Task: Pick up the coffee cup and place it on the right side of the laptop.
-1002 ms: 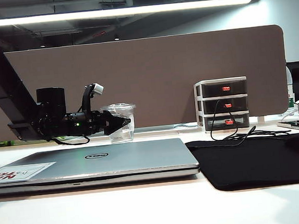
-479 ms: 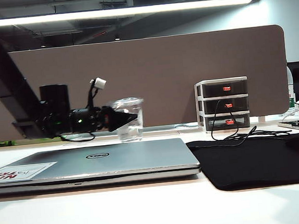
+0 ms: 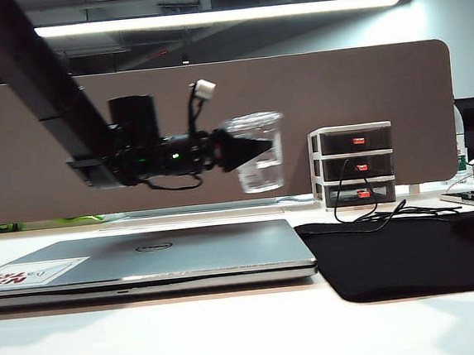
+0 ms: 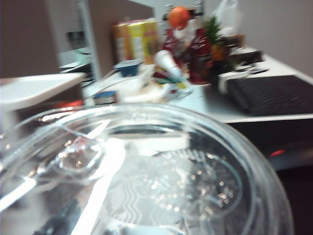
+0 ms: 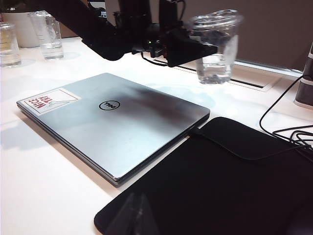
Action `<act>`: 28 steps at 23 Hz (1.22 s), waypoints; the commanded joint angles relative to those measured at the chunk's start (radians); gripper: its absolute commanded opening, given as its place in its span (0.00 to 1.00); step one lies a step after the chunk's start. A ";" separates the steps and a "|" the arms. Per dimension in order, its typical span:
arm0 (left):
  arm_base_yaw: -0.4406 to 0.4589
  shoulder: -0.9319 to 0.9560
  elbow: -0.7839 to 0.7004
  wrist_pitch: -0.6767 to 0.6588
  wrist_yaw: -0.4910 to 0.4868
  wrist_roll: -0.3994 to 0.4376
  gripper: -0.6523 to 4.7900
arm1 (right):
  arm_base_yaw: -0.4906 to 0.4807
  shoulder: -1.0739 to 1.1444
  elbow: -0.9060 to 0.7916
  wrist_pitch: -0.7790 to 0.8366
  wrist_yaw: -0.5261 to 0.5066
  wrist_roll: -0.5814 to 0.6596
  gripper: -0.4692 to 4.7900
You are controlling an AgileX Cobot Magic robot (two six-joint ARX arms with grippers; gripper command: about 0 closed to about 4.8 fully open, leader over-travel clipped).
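Clearly the left gripper (image 3: 255,148) is clamped on the coffee cup (image 3: 259,152), its black fingers pinching the clear wall just under the domed lid and holding the cup in the air, tilted a little, above the far right corner of the laptop (image 3: 145,260). From the right wrist view the same hold shows: dark fingers (image 5: 188,49) on the cup (image 5: 215,46), with the cup's base well clear of the white table (image 5: 44,181) and the closed silver laptop (image 5: 115,129) lying flat below and in front of it. The left wrist view is filled by the cup's clear lid (image 4: 142,166), blurred, with what looks like a printed white emblem beneath it. A black mat (image 3: 401,254) lies just right of the laptop, touching or nearly touching its edge. Behind it stands a small drawer unit (image 3: 354,165) with a dark cable (image 3: 373,211) trailing from it. The right gripper's jaws are shut on nothing.
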 commanded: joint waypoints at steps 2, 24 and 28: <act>-0.063 -0.024 0.002 0.000 0.074 -0.055 0.66 | 0.000 -0.002 -0.006 0.010 -0.002 -0.003 0.09; -0.268 -0.013 -0.002 -0.310 0.309 0.186 0.69 | 0.000 -0.002 -0.006 0.009 -0.003 -0.003 0.09; -0.278 -0.013 -0.002 -0.421 0.310 0.309 0.69 | 0.000 -0.002 -0.006 0.010 -0.003 -0.003 0.09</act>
